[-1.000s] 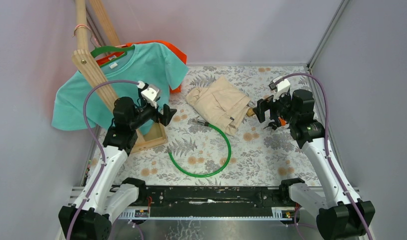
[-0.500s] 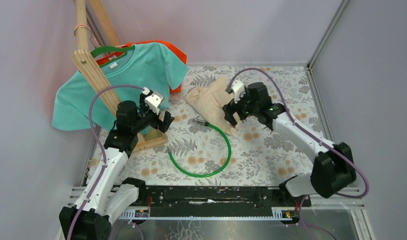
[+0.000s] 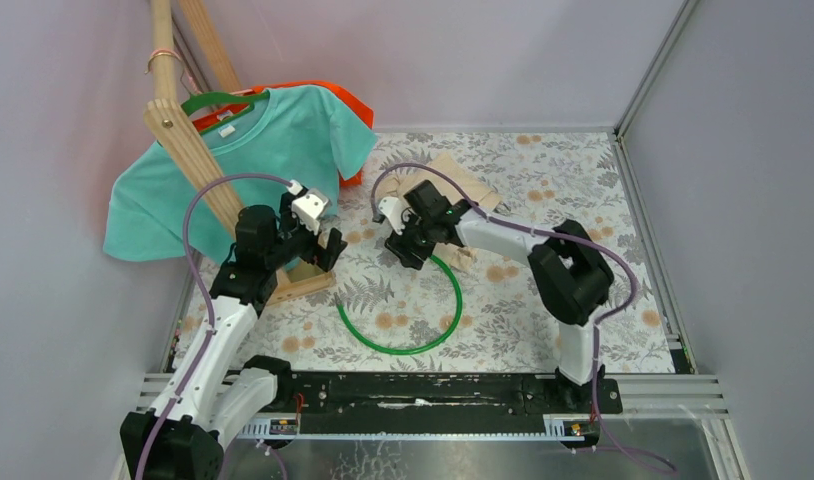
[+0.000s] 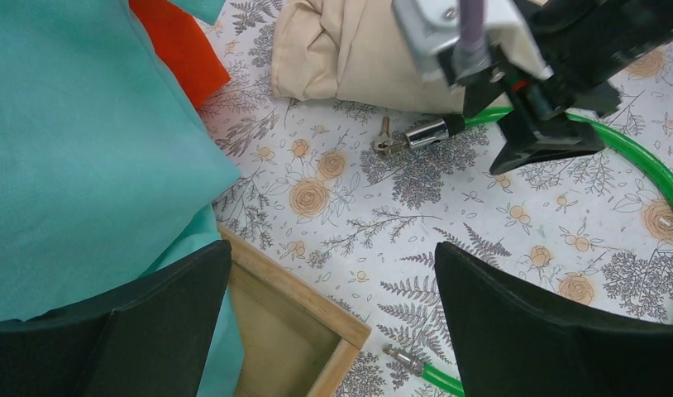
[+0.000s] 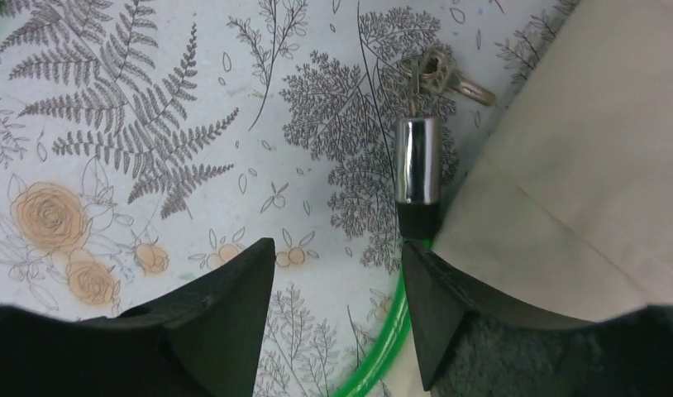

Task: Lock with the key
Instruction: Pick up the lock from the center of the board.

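Observation:
A green cable lock point(image 3: 453, 300) lies in a loop on the floral table. Its chrome cylinder point(image 5: 418, 159) rests against folded beige cloth point(image 5: 581, 165), and the key point(image 5: 439, 73) sticks out of the cylinder's far end with a second key on its ring. My right gripper point(image 5: 337, 248) hovers open just short of the cylinder, and the cable point(image 5: 383, 347) runs between its fingers near the right one. The cable's free metal tip point(image 4: 403, 358) lies by the wooden base. My left gripper point(image 4: 333, 265) stands wide open above that tip, holding nothing.
A wooden rack base point(image 3: 303, 280) stands under my left gripper point(image 3: 328, 245), with a teal T-shirt point(image 3: 273, 130) and an orange garment point(image 3: 343, 100) hanging from the rack. The beige cloth point(image 4: 358, 50) lies behind the lock. Walls close in the left, back and right.
My right arm has swung from the right side of the table leftward over the beige cloth to the lock cylinder, and its jaws have narrowed. The left gripper has barely shifted.

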